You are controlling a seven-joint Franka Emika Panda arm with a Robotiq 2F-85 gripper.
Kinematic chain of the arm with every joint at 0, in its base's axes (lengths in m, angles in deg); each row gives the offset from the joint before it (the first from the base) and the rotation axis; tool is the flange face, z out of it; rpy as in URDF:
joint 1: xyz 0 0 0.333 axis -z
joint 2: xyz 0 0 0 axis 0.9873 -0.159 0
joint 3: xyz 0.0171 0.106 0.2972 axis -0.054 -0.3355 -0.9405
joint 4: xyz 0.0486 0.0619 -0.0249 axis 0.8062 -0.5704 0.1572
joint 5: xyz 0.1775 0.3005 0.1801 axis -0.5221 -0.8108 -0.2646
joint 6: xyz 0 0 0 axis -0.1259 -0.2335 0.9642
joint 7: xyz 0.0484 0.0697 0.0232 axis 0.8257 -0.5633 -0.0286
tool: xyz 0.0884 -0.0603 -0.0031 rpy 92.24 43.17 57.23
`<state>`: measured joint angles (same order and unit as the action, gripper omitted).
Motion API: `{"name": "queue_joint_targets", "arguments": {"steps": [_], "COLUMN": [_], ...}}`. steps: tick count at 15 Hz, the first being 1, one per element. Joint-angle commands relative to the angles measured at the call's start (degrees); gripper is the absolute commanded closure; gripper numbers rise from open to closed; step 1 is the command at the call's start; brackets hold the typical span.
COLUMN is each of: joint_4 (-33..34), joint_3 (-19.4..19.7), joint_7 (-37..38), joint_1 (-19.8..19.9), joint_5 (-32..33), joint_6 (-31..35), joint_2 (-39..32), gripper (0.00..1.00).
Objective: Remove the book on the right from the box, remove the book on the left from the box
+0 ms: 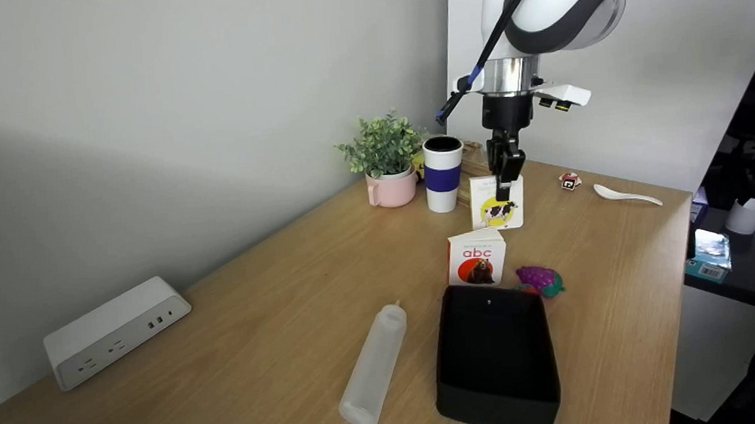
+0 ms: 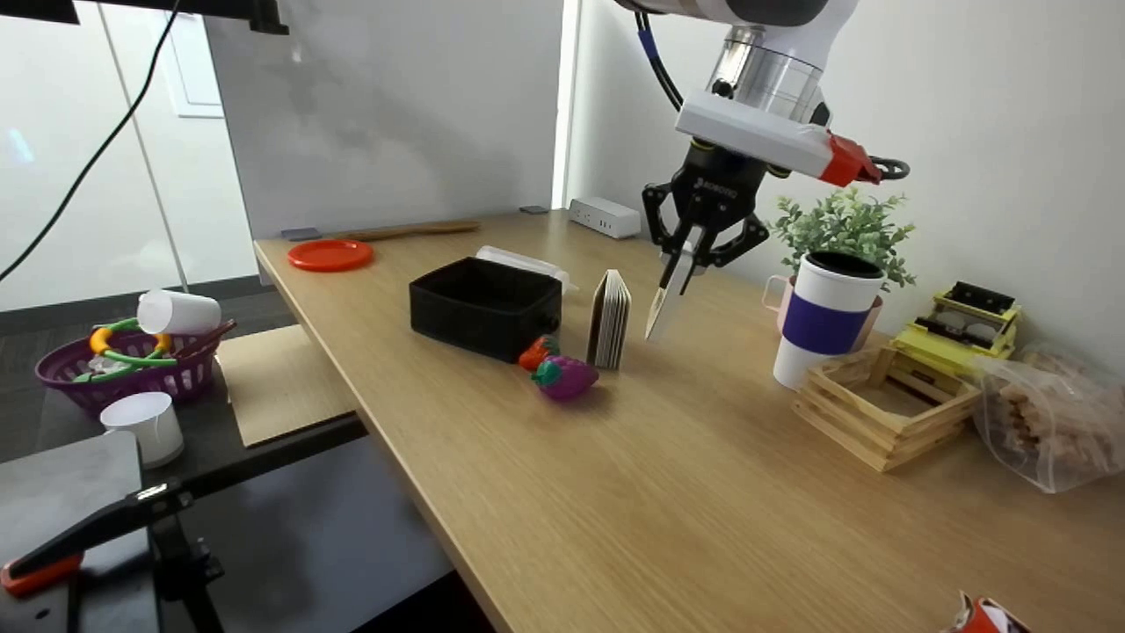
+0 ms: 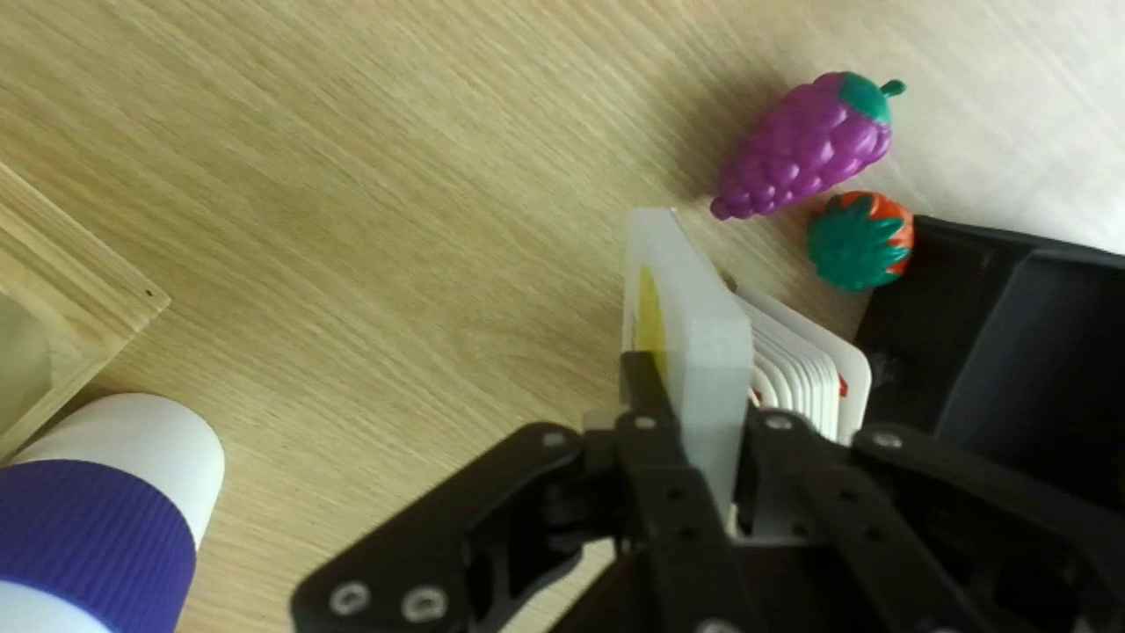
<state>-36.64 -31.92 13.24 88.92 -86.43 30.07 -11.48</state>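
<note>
black fingers [image 3: 649,396] pinching tilted cow book [image 1: 497,214]; abc book [image 1: 477,258] upright; just beside open box [image 1: 494,405]

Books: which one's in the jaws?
The cow book: the jaws are closed on it. The abc book stands on the table near the box, free of them.

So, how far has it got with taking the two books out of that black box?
Looks done: no book shows in the black box, and the abc book stands upright on the table beside it. In hand: the cow book, out of the box too, is held up off the table in the gripper. Left: probably just setting it down and letting go.
</note>
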Motion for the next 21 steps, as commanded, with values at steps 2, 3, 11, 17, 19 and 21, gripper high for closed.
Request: {"name": "queue_joint_targets", "arguments": {"steps": [2,3,11,17,19,21], "joint_4": [4.82,4.8,7.94,5.12,4.23,4.95], "joint_3": [-0.95,-0.27,2.37,1.16,1.09,0.52], "joint_7": [-2.2,-0.35,11.44,10.67,11.32,11.58], "joint_1": [0.57,-0.49,-5.2,-4.24,-4.01,-2.99], "joint_5": [-0.66,0.89,14.66,13.4,12.8,10.11], "joint_6": [-6.22,-6.65,-9.82,-7.22,-5.27,-3.59], "joint_2": [-2.22,-2.04,-4.76,-3.38,-2.59,-3.81], "gripper": [0.96,0.96,0.96,0.96,0.96,0.96]}}
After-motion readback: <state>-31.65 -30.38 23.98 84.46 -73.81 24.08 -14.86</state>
